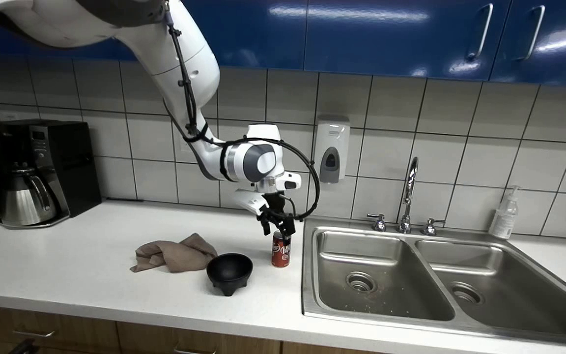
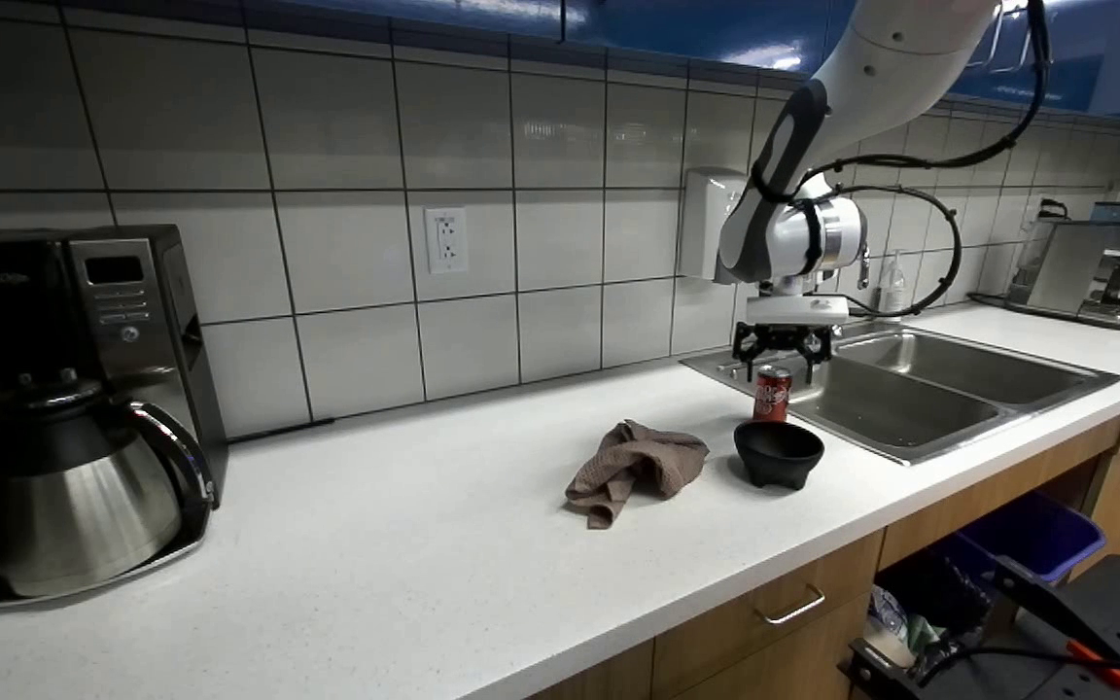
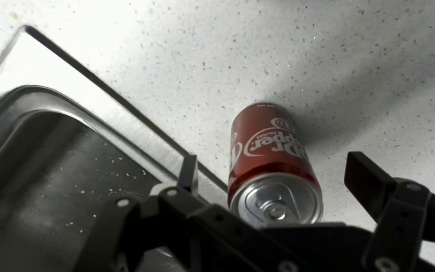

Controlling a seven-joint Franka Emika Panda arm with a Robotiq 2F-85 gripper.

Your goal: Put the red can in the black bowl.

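Where the red can [image 1: 279, 255] stands: upright on the table [image 1: 86, 260], clock read from it in an exterior view.
Pincer [image 1: 276, 236]: 12 o'clock, spread wide, gripping nothing; the wrist view shows the can between its fingers [image 3: 366, 181], gaps both sides.
Black bowl [image 1: 229, 278]: 8 o'clock, near but apart.
Sink [image 1: 310, 280]: 3 o'clock, just beside.
Brown cloth [image 1: 177, 255]: 9 o'clock, next to the bowl.

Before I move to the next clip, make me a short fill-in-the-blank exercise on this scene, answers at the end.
1. The red can stands ____ on the counter, not on its side.
2. In the wrist view, the jaws of the gripper show apart, so it is ____.
3. In an exterior view, between the brown cloth and the can sits the black ____.
4. The sink has ____ basins.

Missing words: upright; open; bowl; two.
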